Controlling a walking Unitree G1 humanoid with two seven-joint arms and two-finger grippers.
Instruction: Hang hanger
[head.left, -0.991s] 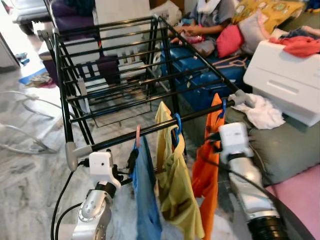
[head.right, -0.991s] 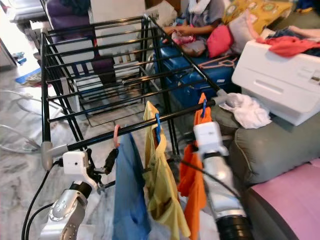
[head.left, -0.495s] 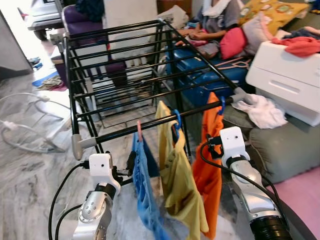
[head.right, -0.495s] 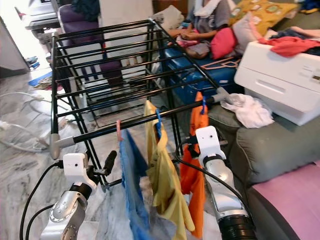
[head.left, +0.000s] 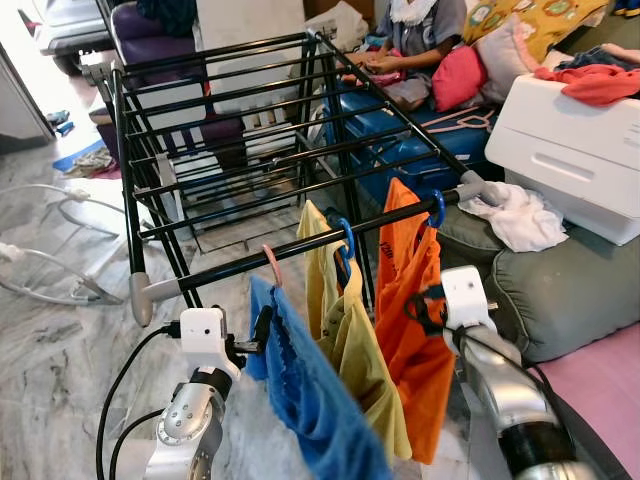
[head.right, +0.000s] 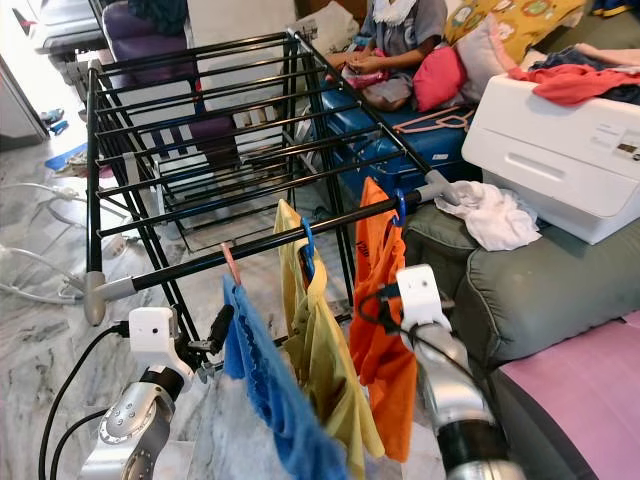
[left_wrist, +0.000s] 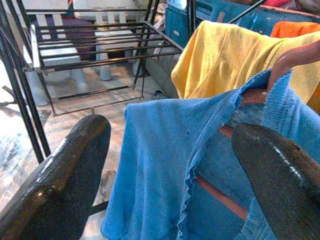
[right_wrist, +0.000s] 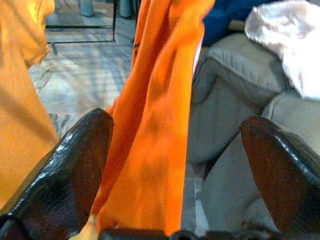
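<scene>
Black drying rack ahead; left gripper (jaws wide) frames pink hanger.

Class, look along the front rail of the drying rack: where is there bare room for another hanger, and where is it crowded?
Front rail: bare from its grey end cap to the pink hook of the blue garment. The rack's rear bars are bare too. Crowded: blue, yellow shirt and orange shirt hang close together toward the sofa end, touching one another.

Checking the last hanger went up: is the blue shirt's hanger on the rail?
On: the pink hanger hook sits over the rack's front rail, blue shirt hanging below.
</scene>
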